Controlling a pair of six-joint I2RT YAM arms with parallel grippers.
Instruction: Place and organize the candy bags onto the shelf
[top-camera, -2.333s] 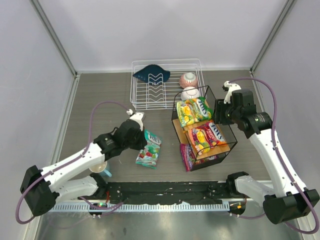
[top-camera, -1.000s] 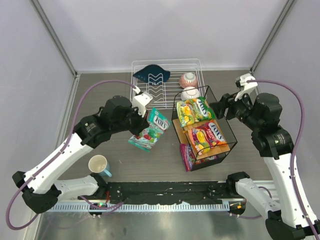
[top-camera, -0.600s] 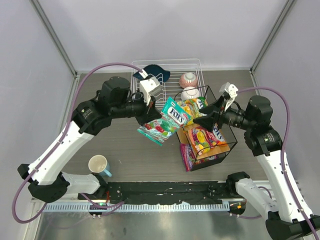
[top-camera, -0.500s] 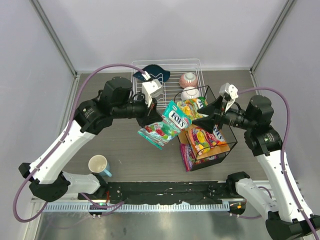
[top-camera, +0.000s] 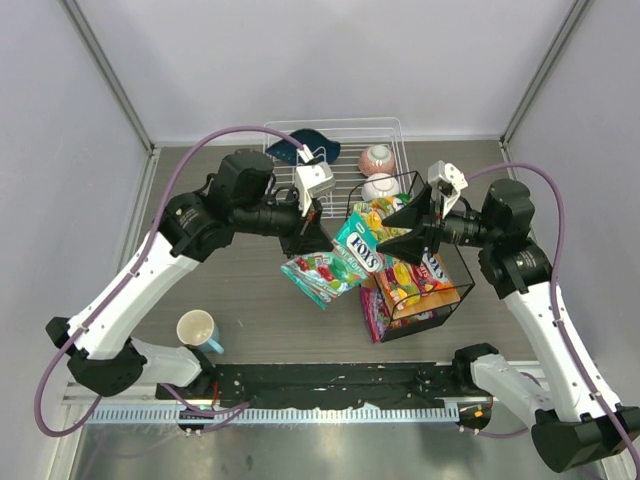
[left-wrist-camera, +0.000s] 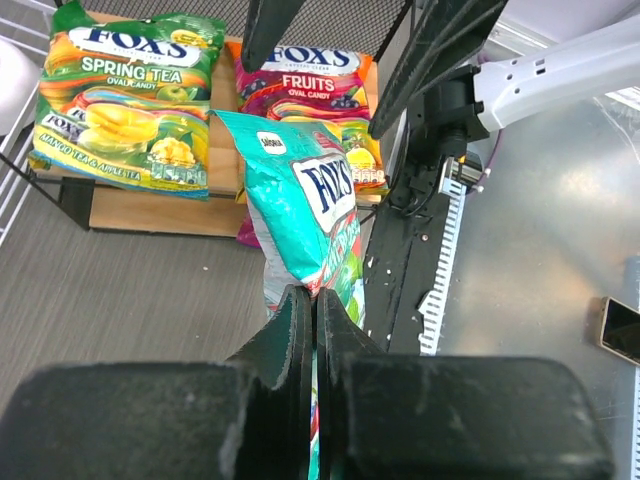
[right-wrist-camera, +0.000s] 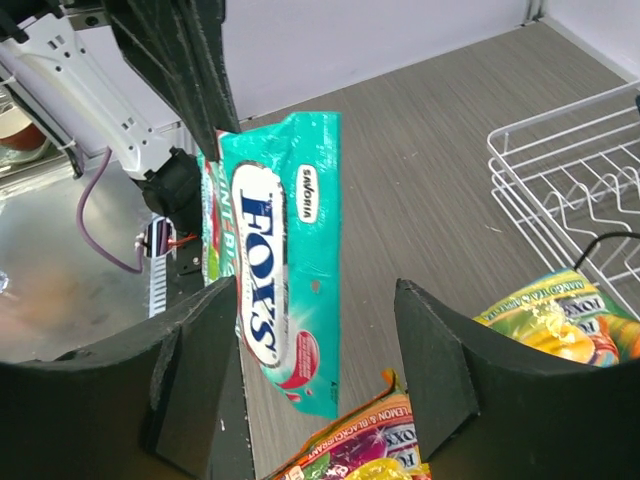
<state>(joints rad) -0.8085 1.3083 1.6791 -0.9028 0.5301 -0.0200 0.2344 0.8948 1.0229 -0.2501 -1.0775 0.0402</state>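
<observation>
My left gripper (top-camera: 305, 238) (left-wrist-camera: 315, 300) is shut on one long side of the teal candy bag (top-camera: 340, 262) (left-wrist-camera: 300, 210), which hangs in the air just left of the shelf (top-camera: 456, 292). My right gripper (top-camera: 393, 229) (right-wrist-camera: 315, 290) faces it, open, and the teal bag (right-wrist-camera: 285, 270) shows between its fingers; I cannot tell whether they touch it. On the shelf's board lie the green bag (top-camera: 375, 215) (left-wrist-camera: 125, 100) and the orange-red bag (top-camera: 415, 280) (left-wrist-camera: 320, 75). The purple bag (top-camera: 375, 312) leans at the shelf's near left corner.
A white wire dish rack (top-camera: 330, 170) stands behind the shelf, holding a dark blue item (top-camera: 300, 145) and two round bowls (top-camera: 378, 160). A mug (top-camera: 197, 328) stands at the near left. A phone (left-wrist-camera: 620, 330) lies past the table's near edge.
My left gripper has lifted the teal bag from the table and carried it right toward the shelf. The right arm has swung left toward it, and its jaws have opened wider.
</observation>
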